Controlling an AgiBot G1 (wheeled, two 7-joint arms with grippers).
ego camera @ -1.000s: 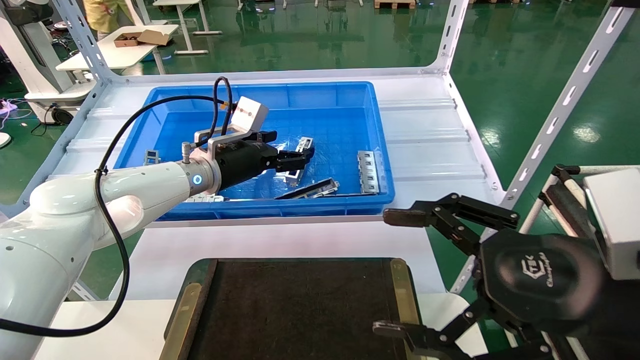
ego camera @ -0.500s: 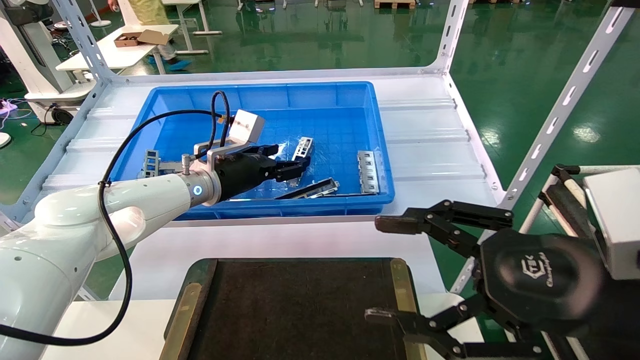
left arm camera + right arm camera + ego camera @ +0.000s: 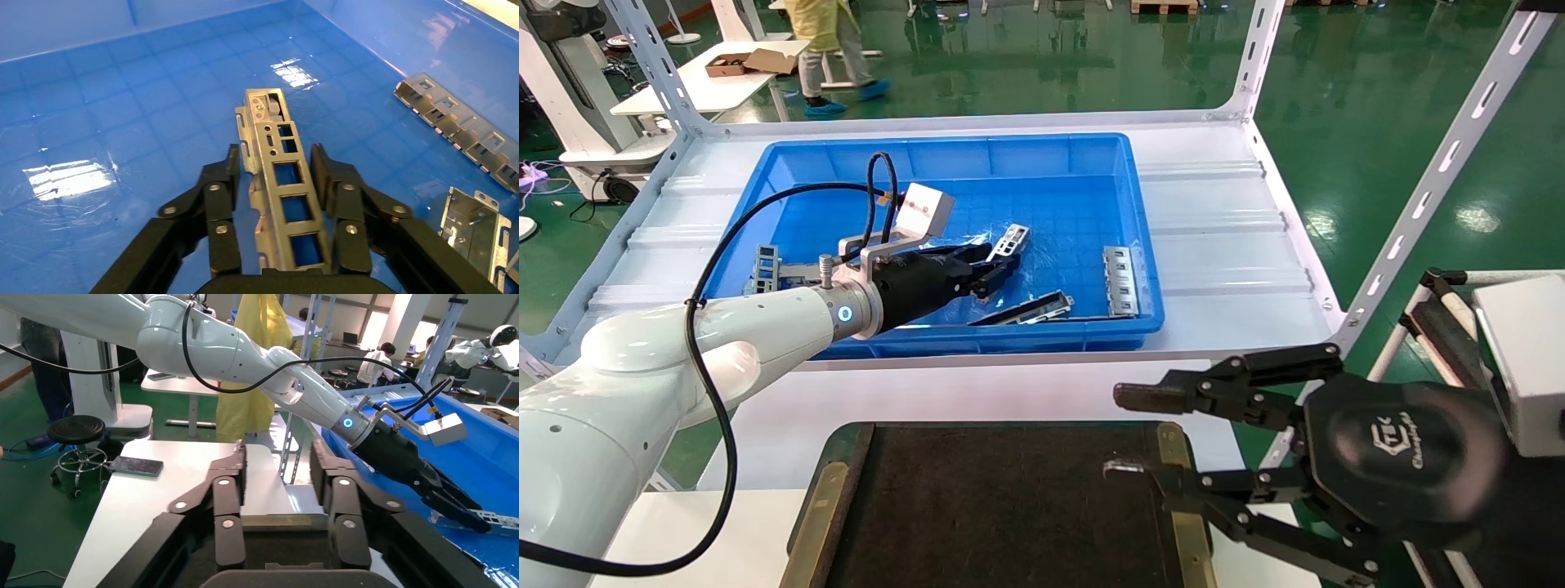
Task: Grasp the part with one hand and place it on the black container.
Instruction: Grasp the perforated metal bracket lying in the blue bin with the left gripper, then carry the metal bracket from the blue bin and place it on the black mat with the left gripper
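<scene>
The part (image 3: 1012, 239), a narrow light-grey metal strip with rectangular cutouts, is inside the blue bin (image 3: 1042, 155). My left gripper (image 3: 997, 268) is closing around the part, whose free end sticks out past the fingertips. In the left wrist view the part (image 3: 283, 165) runs lengthwise between the two fingers of the left gripper (image 3: 275, 154). The black container (image 3: 1001, 506) lies in front of the bin, near me. My right gripper (image 3: 1115, 433) is open and empty over the container's right rim; it also shows in the right wrist view (image 3: 275, 459).
The bin also holds a wider slotted grey plate (image 3: 1121, 282), a dark long strip (image 3: 1030, 309) and another grey bracket (image 3: 764, 265) at its left. White rack uprights (image 3: 1442, 163) stand on the right. A person walks on the far green floor.
My left gripper has moved down and is closing around the part. My right gripper's fingers have narrowed.
</scene>
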